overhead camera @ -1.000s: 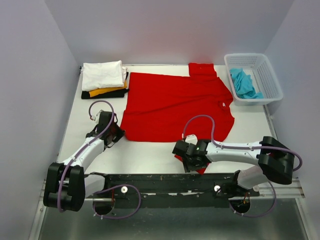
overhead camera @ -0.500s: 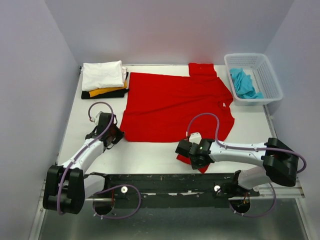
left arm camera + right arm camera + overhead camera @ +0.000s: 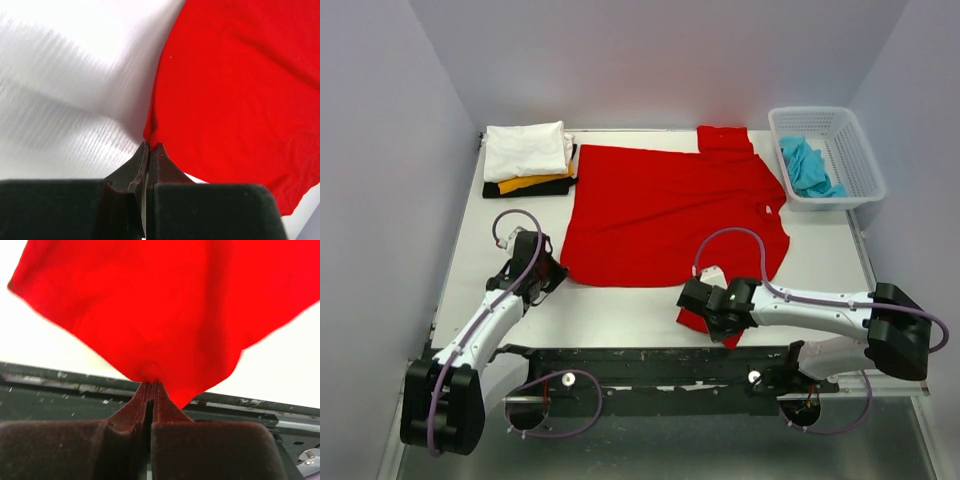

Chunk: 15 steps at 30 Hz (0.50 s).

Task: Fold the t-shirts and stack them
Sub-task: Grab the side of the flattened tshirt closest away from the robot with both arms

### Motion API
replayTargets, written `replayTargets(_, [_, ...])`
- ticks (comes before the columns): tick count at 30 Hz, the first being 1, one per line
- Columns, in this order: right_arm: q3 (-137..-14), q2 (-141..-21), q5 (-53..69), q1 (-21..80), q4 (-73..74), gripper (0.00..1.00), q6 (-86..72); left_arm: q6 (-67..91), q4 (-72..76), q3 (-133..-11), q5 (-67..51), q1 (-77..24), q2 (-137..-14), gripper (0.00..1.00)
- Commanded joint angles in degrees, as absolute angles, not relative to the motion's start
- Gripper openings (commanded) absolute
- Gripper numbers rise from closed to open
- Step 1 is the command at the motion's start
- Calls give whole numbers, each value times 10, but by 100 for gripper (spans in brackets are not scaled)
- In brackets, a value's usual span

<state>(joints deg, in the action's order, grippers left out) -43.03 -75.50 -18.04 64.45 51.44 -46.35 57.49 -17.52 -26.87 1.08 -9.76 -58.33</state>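
Observation:
A bright red t-shirt [image 3: 665,205] lies spread flat across the middle of the white table. My left gripper [image 3: 556,272] is shut on its near left hem corner [image 3: 148,135]. My right gripper [image 3: 696,300] is shut on the red sleeve [image 3: 150,315] near the table's front edge, and the cloth bunches at the fingertips. A turquoise t-shirt [image 3: 807,167] lies crumpled in the white basket [image 3: 865,160]. At the back left sits a stack of folded t-shirts: white [image 3: 527,149] on top, yellow-orange [image 3: 533,183] and black [image 3: 548,189] below.
The basket stands at the back right corner. A black metal rail [image 3: 650,365] runs along the table's near edge, right below the right gripper. Grey walls close in the table on three sides.
The right gripper closed on the red sleeve and moved slightly right and up. The left gripper stayed shut on the hem corner, barely shifting.

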Motion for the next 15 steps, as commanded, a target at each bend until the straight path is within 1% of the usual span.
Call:
replayTargets(1, [-419, -752, -68, 678, 496, 1, -419, 604, -250, -242, 38, -119, -513, 0])
replayTargets(7, [-445, -763, -47, 761, 548, 1, -460, 663, -365, -183, 77, -128, -375, 0])
replayTargets(12, [-462, -767, -41, 805, 587, 1, -491, 675, -419, -158, 67, -130, -270, 0])
replayTargets(15, [-469, -766, -87, 813, 603, 1, -519, 673, -413, -151, 72, -131, -235, 0])
